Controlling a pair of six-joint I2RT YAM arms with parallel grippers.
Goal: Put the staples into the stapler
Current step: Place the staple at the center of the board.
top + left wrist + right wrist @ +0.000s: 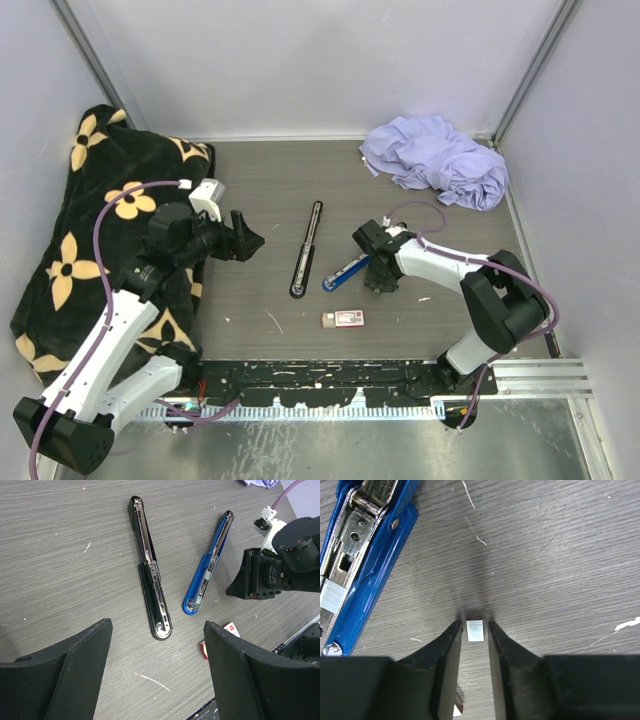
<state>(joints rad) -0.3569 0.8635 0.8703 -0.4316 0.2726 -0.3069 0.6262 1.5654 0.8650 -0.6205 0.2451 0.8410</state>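
Note:
The blue stapler [345, 272] [207, 575] [360, 555] lies opened out flat at mid-table. Beside it on the left, the black stapler [306, 248] [150, 575] is opened flat too. The staples box [343, 319] [231, 628], white with a red label, sits nearer the front edge. My right gripper [378, 283] [475, 625] points down at the table just right of the blue stapler. Its jaws stand narrowly open around a short silver strip of staples [475, 630], with a thin gap on each side. My left gripper [245, 238] [157, 630] hovers wide open and empty, left of the black stapler.
A crumpled purple cloth [435, 160] lies at the back right. A black blanket with yellow flowers [90, 230] covers the left side under my left arm. Thin white scraps [470, 520] are scattered on the wood-grain tabletop. A black rail [330, 380] runs along the front edge.

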